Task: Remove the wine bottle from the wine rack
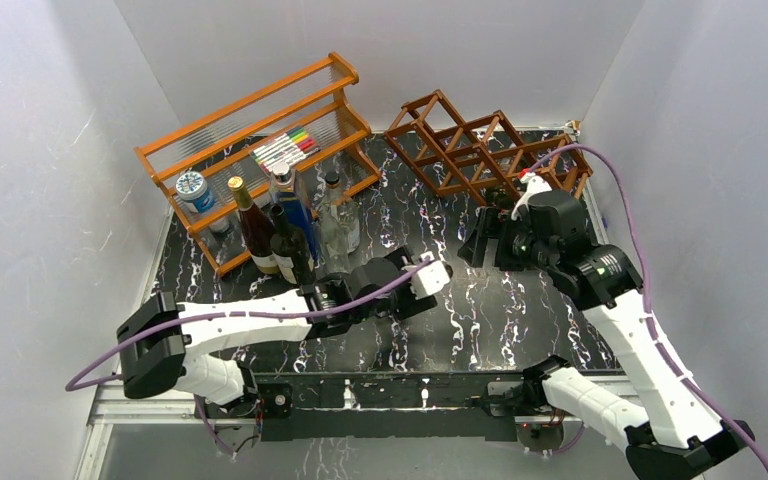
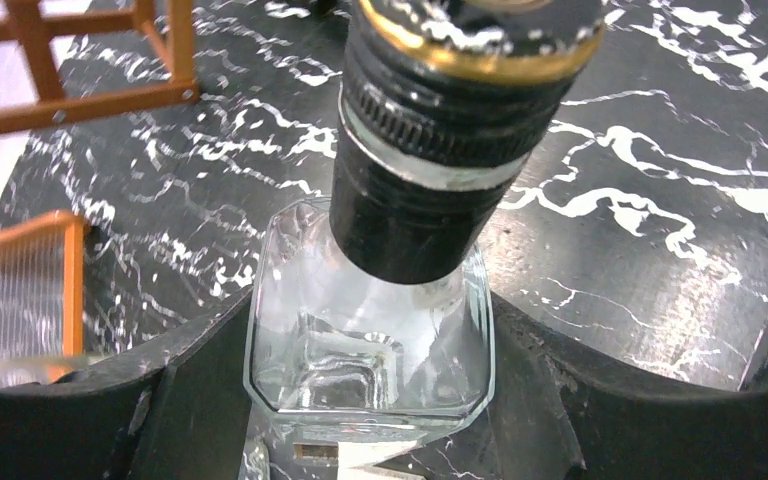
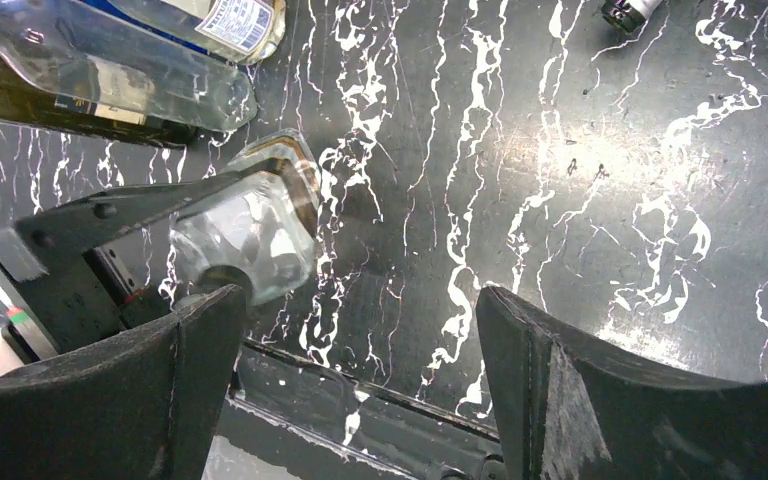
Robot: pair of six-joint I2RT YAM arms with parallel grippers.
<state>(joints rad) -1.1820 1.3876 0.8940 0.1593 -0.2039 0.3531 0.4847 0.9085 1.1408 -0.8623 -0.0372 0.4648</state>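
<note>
The wine rack (image 1: pixel 470 148), a dark reddish-brown lattice, stands at the back right. Its lower front holds a dark bottle, and my right gripper partly hides it. My left gripper (image 1: pixel 405 288) is at mid-table, shut on a clear square glass bottle (image 2: pixel 360 340) with a black cap (image 2: pixel 430 170). The fingers (image 2: pixel 70 420) press both sides of the bottle. The right wrist view shows the same bottle (image 3: pixel 250 225) in the left gripper's fingers (image 3: pixel 130 215), well above the table. My right gripper (image 1: pixel 480 240) is open and empty just in front of the rack, its jaws wide apart (image 3: pixel 360 380).
An orange tiered shelf (image 1: pixel 260 140) with markers and a tin stands at the back left. Several upright bottles (image 1: pixel 280 230) crowd in front of it and show in the right wrist view (image 3: pixel 110 80). White walls close in the black marbled table (image 1: pixel 480 310).
</note>
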